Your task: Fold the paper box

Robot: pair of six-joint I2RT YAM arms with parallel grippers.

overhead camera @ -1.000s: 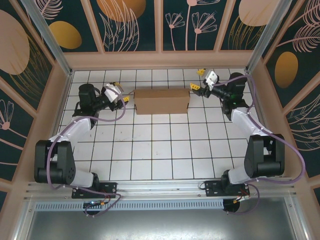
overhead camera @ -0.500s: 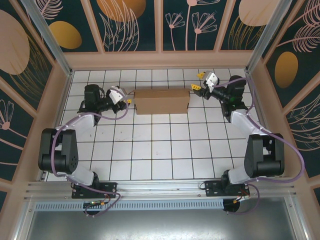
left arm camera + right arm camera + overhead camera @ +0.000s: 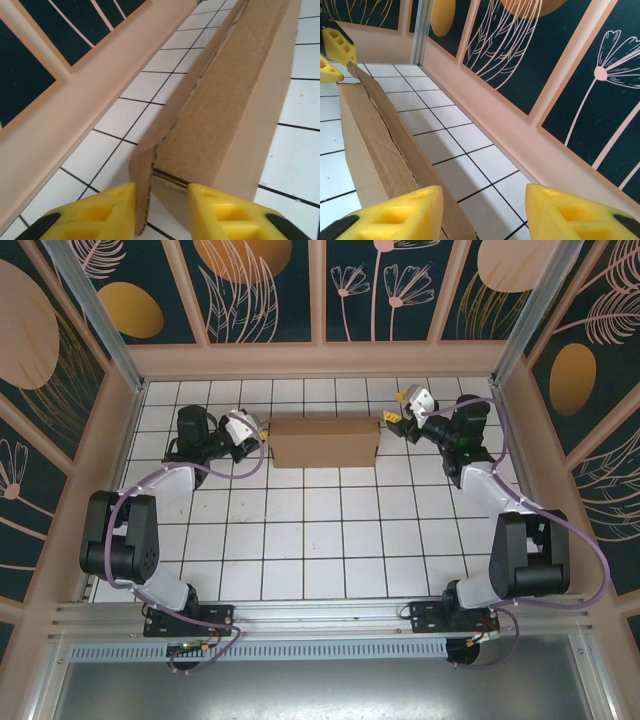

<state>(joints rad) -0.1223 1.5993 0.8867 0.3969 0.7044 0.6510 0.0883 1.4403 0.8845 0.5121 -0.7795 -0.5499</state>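
White-tiled table (image 3: 320,540) is sitting inside a pen of dark floral panels (image 3: 265,290) with a peach wall (image 3: 75,100) along their foot.

Brown cardboard box (image 3: 325,442) is lying at the far side of the table, its long side running left to right. It is near the far wall but apart from it, folded up into a low, long block. One arm is reaching to each end of it.

Left gripper (image 3: 262,436) is sitting right at the box's left end. In the left wrist view its yellow fingers (image 3: 100,215) are standing narrow, straddling the end corner. A thin flap (image 3: 142,195) on the wall side is running down into the gap, with the left finger against or just beside it. The other finger is overlapping the box's end face. I cannot tell whether the jaws are actually pinching the cardboard.

Right gripper (image 3: 396,407) is hanging just off the box's right end, toward the far wall. In the right wrist view its fingers are standing wide apart with bare tiles showing between them, gripping nothing. The box's end is lying behind the left-hand finger of that view, at the edge of the gap and not across it. From there the box is stretching away toward the other gripper's yellow tips, and a ragged seam (image 3: 385,125) is running along its top.
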